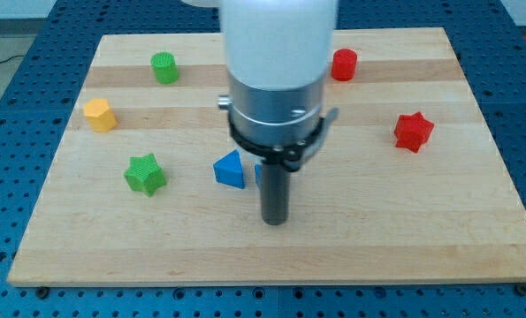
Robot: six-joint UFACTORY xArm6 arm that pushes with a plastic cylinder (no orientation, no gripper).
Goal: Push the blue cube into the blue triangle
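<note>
The blue triangle lies on the wooden board a little left of centre. The blue cube is almost wholly hidden behind my rod; only a thin blue sliver shows just right of the triangle, and I cannot tell if the two touch. My tip rests on the board just below and to the right of the triangle, in front of the cube. The arm's white and grey body covers the board's upper middle.
A green star lies left of the triangle. A yellow block and a green cylinder are at the upper left. A red cylinder is at the top, a red star at the right.
</note>
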